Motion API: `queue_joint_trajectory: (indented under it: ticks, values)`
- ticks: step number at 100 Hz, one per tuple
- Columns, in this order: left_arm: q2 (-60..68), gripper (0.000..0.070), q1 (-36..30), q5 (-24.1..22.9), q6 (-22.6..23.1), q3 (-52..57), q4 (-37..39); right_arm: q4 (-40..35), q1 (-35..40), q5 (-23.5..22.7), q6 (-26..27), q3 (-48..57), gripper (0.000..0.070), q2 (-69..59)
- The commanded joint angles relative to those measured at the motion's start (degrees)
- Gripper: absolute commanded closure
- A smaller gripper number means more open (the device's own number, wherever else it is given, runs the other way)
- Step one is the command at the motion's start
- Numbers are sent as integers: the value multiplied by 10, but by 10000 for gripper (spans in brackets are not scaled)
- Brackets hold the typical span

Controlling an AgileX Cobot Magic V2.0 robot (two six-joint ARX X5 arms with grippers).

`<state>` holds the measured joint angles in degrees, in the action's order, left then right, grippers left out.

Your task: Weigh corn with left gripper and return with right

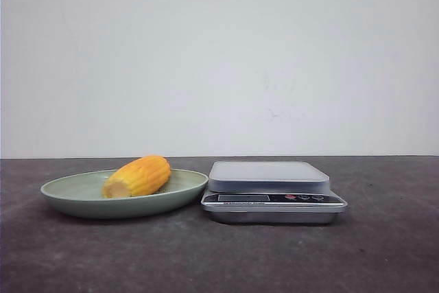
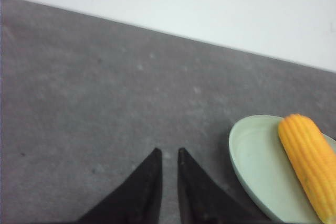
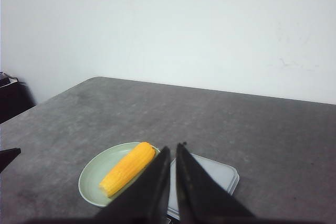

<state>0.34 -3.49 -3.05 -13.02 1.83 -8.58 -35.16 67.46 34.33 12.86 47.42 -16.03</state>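
- Front view, lower left of frame: the corn (image 1: 137,176) lies on its side in the plate (image 1: 82,200), pale cut end toward the camera and slightly left. The scale (image 1: 273,191) stands just right of the plate, rims nearly touching, its platform bare. Neither arm shows in this view.
- Left wrist view: the left gripper (image 2: 168,156) hangs over bare table (image 2: 94,77), its tips nearly together with only a thin gap and nothing between them. The plate and corn (image 2: 310,163) sit at the lower right of the frame, off the line of the fingers.
- Right wrist view: the right gripper (image 3: 171,151) is likewise almost closed and empty, held high above the scene, with corn (image 3: 127,168), plate (image 3: 89,182) and scale (image 3: 220,174) low in the frame.
- We judge the step in hand to be the left arm's reach for the corn; no weighing has begun.
- To do it well, we would spread the fingers wider than the cob, bring them above its middle, and turn the wrist so they close across its width, not along it.
- The cob is round and ribbed; an off-centre pinch would likely roll it in the shallow plate.
- We would lift clear of the plate rim before carrying it to the scale.
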Motion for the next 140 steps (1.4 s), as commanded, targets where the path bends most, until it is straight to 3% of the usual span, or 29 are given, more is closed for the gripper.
queue_joint_trajectory:
  ticks: [1, 140]
  values:
    - [-2, 684, 2, 2, 6, -11, 2, 5, 7, 2, 0, 7, 688, -1]
    - [-2, 684, 2, 3, 31, -10, -21, 5, 7, 2, 0, 7, 689, -1]
